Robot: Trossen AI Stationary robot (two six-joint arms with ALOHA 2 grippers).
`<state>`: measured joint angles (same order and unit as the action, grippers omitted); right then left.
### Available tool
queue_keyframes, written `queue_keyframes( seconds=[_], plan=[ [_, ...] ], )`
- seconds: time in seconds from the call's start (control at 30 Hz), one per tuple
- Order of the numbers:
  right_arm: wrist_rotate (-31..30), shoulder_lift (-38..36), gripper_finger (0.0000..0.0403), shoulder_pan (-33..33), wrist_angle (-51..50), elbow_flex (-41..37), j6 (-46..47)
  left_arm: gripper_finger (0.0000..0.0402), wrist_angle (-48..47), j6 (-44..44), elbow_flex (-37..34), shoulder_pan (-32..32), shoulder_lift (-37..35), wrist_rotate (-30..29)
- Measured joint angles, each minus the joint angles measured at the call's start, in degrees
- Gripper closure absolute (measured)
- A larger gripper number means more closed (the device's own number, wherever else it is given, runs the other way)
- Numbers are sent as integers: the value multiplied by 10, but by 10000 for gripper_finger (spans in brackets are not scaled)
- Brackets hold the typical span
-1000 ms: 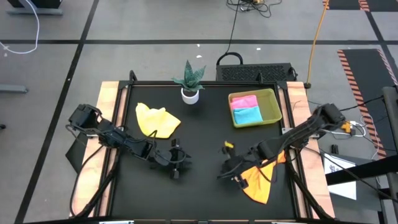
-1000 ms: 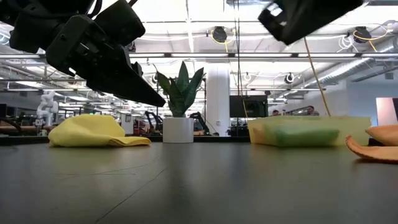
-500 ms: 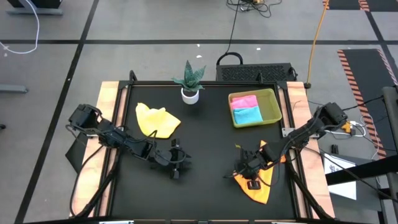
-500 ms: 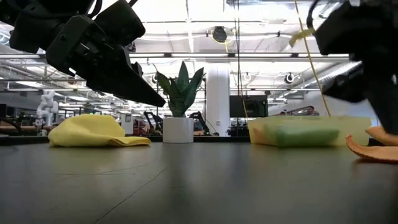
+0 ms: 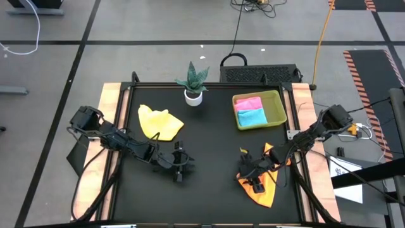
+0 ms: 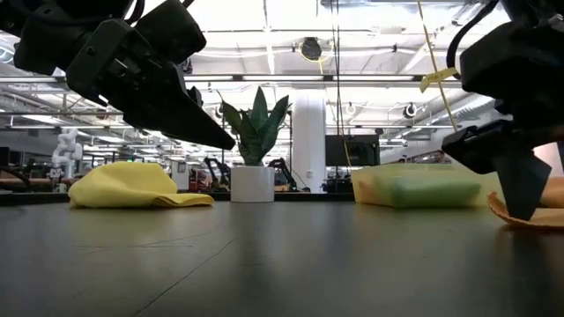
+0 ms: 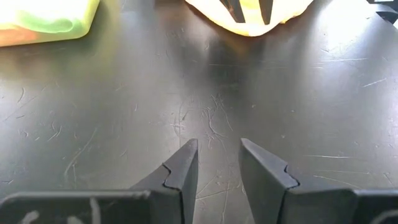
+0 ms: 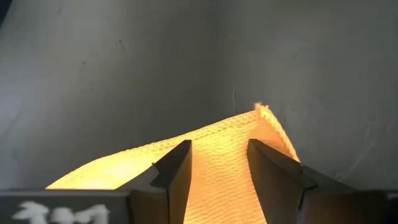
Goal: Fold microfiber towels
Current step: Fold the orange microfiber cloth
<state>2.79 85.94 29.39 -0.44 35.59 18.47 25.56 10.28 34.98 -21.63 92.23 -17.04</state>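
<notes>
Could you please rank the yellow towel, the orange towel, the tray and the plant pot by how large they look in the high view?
1. Tray
2. Yellow towel and orange towel: they look about alike, and the right gripper hides part of the orange one, so I will not rank them.
3. Plant pot

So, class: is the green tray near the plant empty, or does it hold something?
It holds something. From above, the green tray contains a pink towel and a blue towel, lying flat side by side and filling most of it.
</notes>
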Motion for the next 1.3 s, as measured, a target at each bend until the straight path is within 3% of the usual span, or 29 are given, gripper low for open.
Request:
queue_keyframes(
  seconds=[0.07,0.23,0.33,0.47,0.77,0.9,1.03,1.1,1.3],
  plan=[
    [-11,2,265,0,6,0,-5,284,0,0,0,0,0,0],
    [27,-12,296,0,39,15,-7,284,0,0,0,0,0,0],
    [6,-28,303,0,43,28,-3,284,1,-1,0,0,0,0],
    [-43,-31,297,0,15,29,-14,284,2,0,0,0,0,0],
    [-44,11,269,-3,5,2,-48,284,0,0,0,0,0,0],
    [-42,15,306,-3,26,2,-74,284,2,0,0,0,0,0],
    [-46,11,371,-5,70,2,-91,284,10,-12,0,-2,0,0],
    [-82,7,394,-6,85,5,-97,284,22,-32,0,-10,0,0],
    [-258,-30,398,0,95,65,-199,284,90,-136,0,-67,0,-37]
  ],
)
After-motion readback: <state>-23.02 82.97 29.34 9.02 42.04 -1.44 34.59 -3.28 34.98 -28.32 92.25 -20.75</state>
